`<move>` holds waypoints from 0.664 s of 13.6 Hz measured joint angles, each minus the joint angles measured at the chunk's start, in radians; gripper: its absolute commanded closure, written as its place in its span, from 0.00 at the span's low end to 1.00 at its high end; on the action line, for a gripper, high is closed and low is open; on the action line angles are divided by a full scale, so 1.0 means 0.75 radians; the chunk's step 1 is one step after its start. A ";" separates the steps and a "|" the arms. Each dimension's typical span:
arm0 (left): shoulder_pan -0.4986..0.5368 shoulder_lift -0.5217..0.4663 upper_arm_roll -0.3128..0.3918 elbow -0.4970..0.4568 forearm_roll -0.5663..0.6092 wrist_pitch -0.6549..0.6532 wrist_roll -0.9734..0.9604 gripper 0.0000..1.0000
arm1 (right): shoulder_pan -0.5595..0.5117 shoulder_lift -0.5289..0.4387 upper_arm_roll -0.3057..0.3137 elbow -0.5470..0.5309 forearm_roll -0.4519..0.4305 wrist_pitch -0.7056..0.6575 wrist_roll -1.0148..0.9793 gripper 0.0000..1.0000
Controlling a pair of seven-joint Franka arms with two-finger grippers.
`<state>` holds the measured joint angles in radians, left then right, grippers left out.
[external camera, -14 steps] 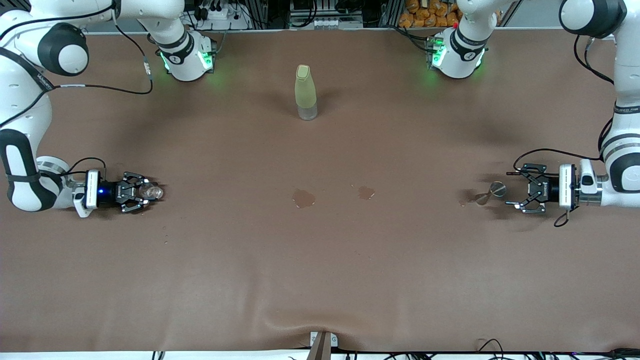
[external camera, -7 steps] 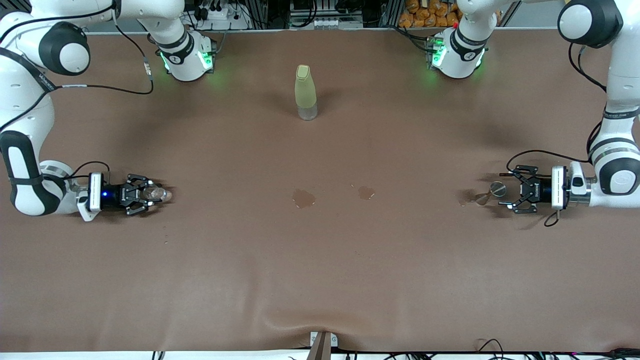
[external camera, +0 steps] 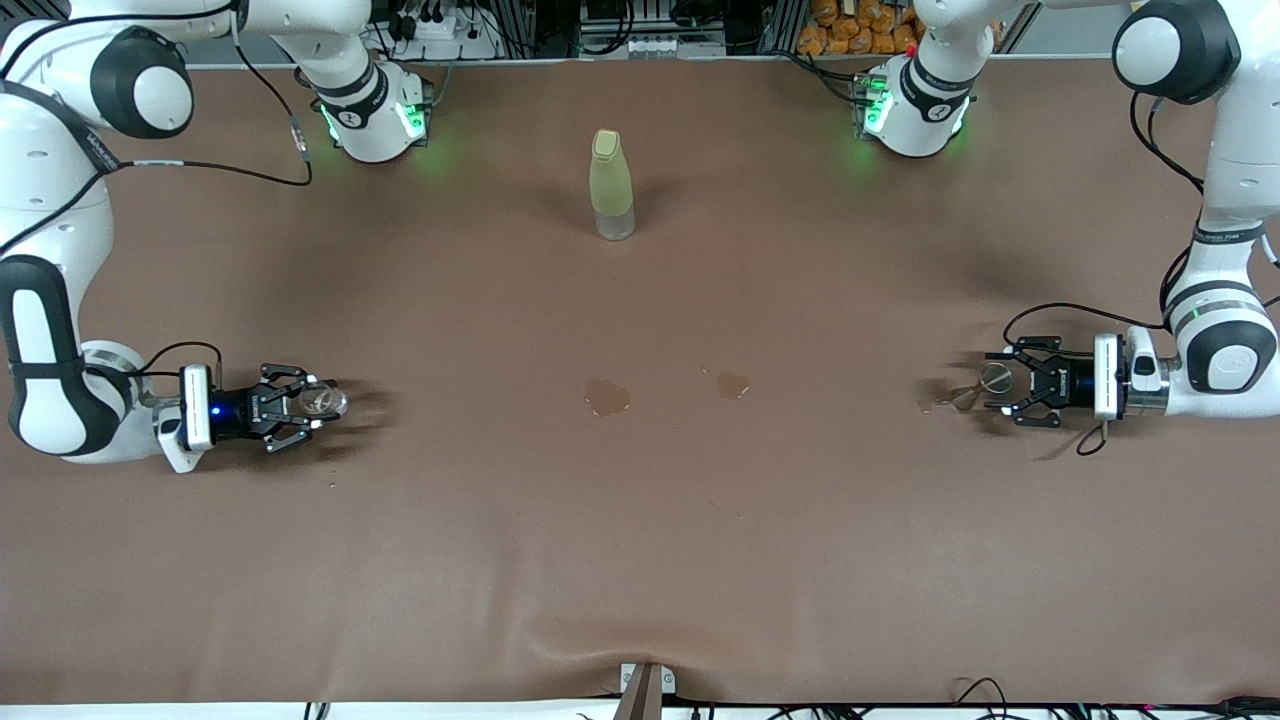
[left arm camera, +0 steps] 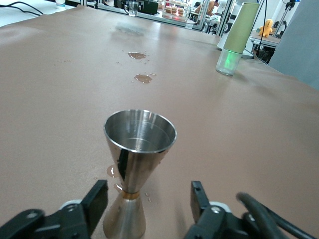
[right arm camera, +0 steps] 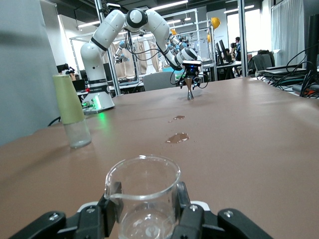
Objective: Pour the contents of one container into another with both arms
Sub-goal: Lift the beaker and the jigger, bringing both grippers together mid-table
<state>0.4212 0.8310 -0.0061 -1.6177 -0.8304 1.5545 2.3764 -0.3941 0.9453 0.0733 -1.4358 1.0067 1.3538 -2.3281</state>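
The right gripper [external camera: 317,403] is clamped on the clear cup [external camera: 326,401] at its end of the table, while the left gripper [external camera: 1003,383], jaws apart around the metal jigger [external camera: 993,377] at its own end, should close centred on the narrow waist.

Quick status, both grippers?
Left gripper: open around the metal jigger, not gripping.
Right gripper: shut on the clear glass cup.

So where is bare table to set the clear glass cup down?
Bare brown table lies nearer the front camera than the two wet patches. The right gripper is shut on the clear glass cup. Crowded: the steel jigger at the left gripper.
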 measured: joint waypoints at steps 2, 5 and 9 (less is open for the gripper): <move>0.000 0.001 -0.001 0.000 0.000 -0.001 0.000 0.32 | 0.039 -0.024 0.005 0.000 0.066 0.017 0.048 0.65; 0.000 0.003 -0.001 0.000 0.000 -0.001 0.000 0.37 | 0.128 -0.039 0.009 0.000 0.142 0.093 0.114 0.65; 0.000 0.009 -0.017 0.000 -0.006 -0.003 0.000 0.38 | 0.211 -0.083 0.010 0.002 0.198 0.152 0.250 0.66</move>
<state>0.4208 0.8380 -0.0188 -1.6177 -0.8346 1.5523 2.3767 -0.2358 0.8828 0.0810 -1.4341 1.1552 1.4675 -2.1403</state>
